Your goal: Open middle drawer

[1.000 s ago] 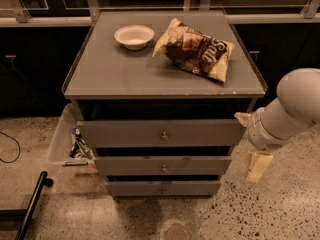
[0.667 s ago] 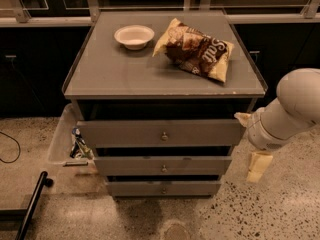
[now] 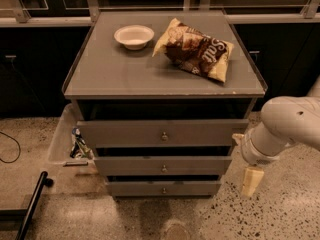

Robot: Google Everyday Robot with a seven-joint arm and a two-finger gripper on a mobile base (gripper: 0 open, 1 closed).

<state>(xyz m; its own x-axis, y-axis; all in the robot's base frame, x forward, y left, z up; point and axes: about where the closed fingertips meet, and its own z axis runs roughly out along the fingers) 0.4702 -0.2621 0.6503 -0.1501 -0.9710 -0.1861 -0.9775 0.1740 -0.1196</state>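
Observation:
The grey cabinet (image 3: pixel 165 74) has three drawers stacked in its front. The middle drawer (image 3: pixel 130 165) has a flat grey front and a small round brass knob (image 3: pixel 164 168) at its centre. It sits between the taller top drawer (image 3: pixel 125 133) and the narrow bottom drawer (image 3: pixel 135 188). My gripper (image 3: pixel 246 160) hangs at the end of the white arm (image 3: pixel 292 121), just off the cabinet's right side at the height of the middle drawer. It touches no knob and holds nothing that I can see.
A white bowl (image 3: pixel 134 36) and a chip bag (image 3: pixel 196 50) lie on the cabinet top. A clear bin (image 3: pixel 65 139) with litter stands at the cabinet's left. A black bar (image 3: pixel 31 204) lies on the floor at the lower left. Dark cabinets line the back.
The arm and gripper have dropped a little lower and slightly left beside the cabinet. The drawers have not moved.

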